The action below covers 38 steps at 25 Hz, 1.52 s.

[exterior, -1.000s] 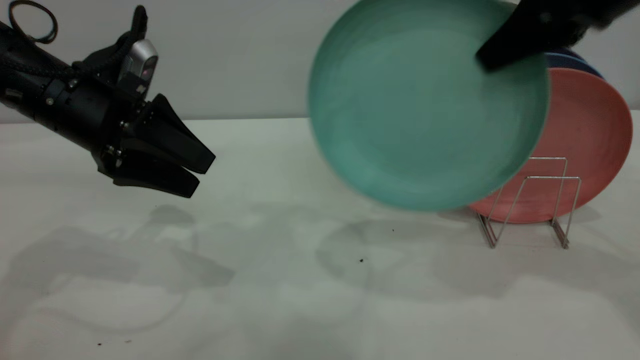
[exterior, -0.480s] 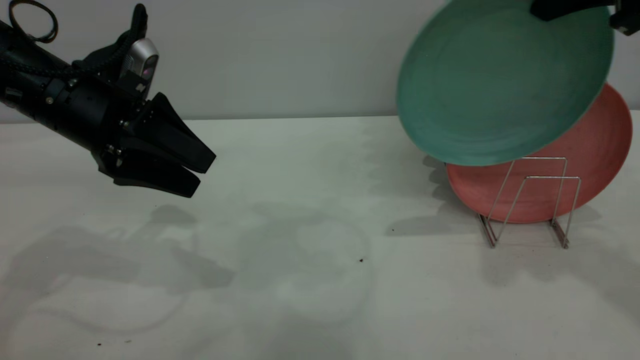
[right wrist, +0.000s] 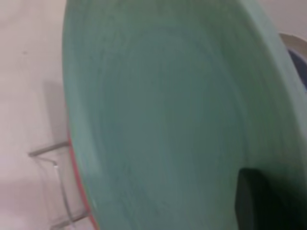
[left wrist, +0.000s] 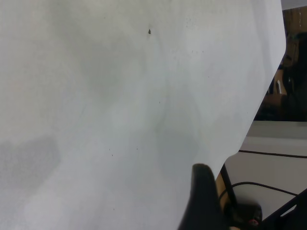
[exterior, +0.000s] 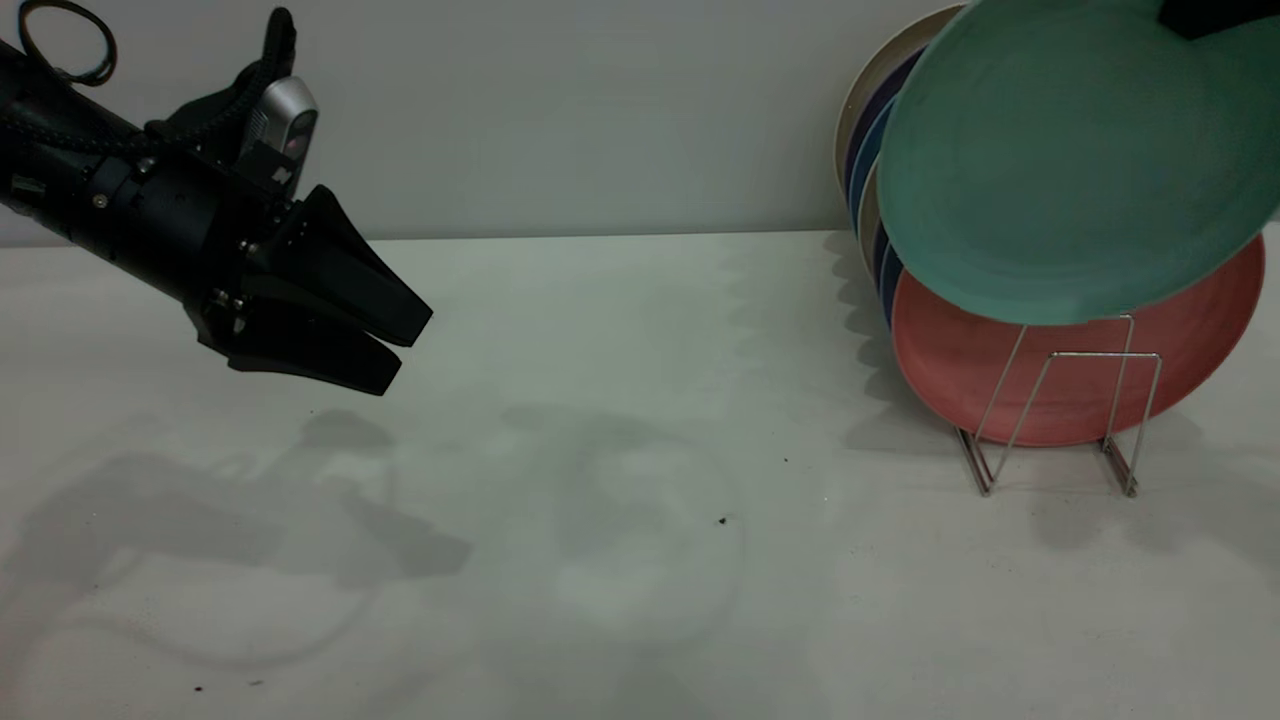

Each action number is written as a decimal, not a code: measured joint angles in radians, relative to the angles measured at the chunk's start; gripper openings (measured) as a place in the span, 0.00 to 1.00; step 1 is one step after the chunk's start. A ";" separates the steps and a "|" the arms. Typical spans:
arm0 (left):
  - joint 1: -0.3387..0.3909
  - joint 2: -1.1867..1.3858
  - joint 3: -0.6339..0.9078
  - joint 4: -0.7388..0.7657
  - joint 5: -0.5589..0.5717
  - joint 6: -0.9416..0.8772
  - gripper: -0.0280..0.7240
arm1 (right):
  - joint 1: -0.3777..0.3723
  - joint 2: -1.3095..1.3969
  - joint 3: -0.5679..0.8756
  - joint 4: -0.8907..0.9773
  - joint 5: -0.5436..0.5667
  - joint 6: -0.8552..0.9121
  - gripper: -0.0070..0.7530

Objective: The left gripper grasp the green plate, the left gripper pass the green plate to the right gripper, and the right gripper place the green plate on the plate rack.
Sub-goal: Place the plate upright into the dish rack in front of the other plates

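The green plate (exterior: 1070,160) hangs tilted in the air at the far right, its lower rim over the pink plate (exterior: 1000,385) and just above the loops of the plate rack (exterior: 1060,400). My right gripper (exterior: 1200,15) is shut on the plate's upper rim and is mostly out of the picture. In the right wrist view the green plate (right wrist: 168,120) fills the picture, with one black fingertip (right wrist: 252,201) pressed on its face and a rack loop (right wrist: 53,158) beneath. My left gripper (exterior: 400,345) hovers open and empty above the table at the left.
The pink plate stands just behind the rack's empty front slot. Cream and navy plates (exterior: 868,130) stand behind it. The white table (exterior: 600,500) stretches between the two arms, and its edge (left wrist: 259,110) shows in the left wrist view.
My right gripper has carried the green plate to the right, from mid-table to over the rack, uncovering the stacked plates behind. The left arm has not moved.
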<state>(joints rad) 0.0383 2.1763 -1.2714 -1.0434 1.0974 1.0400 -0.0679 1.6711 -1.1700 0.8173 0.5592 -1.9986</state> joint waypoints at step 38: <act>0.000 0.000 0.000 0.000 0.000 0.000 0.80 | -0.020 0.079 0.000 -0.016 -0.017 0.047 0.17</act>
<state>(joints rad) 0.0383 2.1763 -1.2714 -1.0434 1.0977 1.0400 -0.0875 1.7503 -1.1700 0.8017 0.5421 -1.9518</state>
